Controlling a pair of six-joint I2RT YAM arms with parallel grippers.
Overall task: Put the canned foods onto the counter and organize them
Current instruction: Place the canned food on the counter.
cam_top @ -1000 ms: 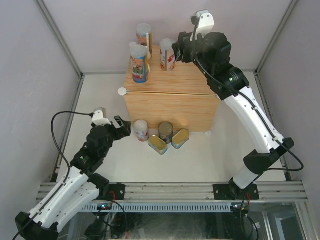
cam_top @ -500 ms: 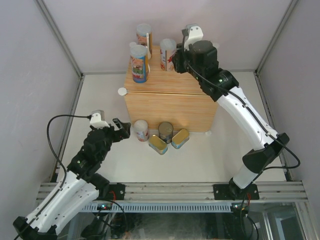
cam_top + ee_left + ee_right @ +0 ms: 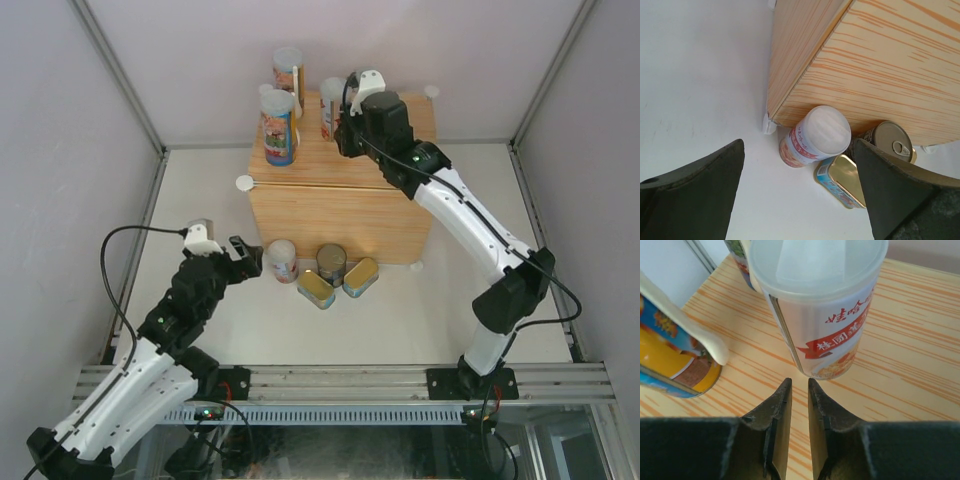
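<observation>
At the left, the left gripper (image 3: 249, 256) hangs well above the table (image 3: 200, 190) with its fingers spread wide and nothing between them. A white-lidded can (image 3: 815, 135) stands just beyond the tips, apart from both. That can sits on the table against the near face of the counter (image 3: 340, 205), by a white round connector (image 3: 768, 125) at the bottom corner. Just right of it stand a dark can with a metal top (image 3: 331, 264) and two gold tins (image 3: 317, 289) (image 3: 361, 277), all bunched close. In the left wrist view the dark can is partly hidden behind the right finger, which also covers the second tin. On the counter top stand three tall cans: a blue-and-orange one (image 3: 279, 127) at the left edge, one at the far edge (image 3: 288, 70), and a white-labelled one (image 3: 820, 315) to the right. The right gripper (image 3: 799, 385) sits just near of this last can, its fingers drawn almost together around nothing. The right wrist frame cuts off the blue-and-orange can and shows only a sliver of the far one.
</observation>
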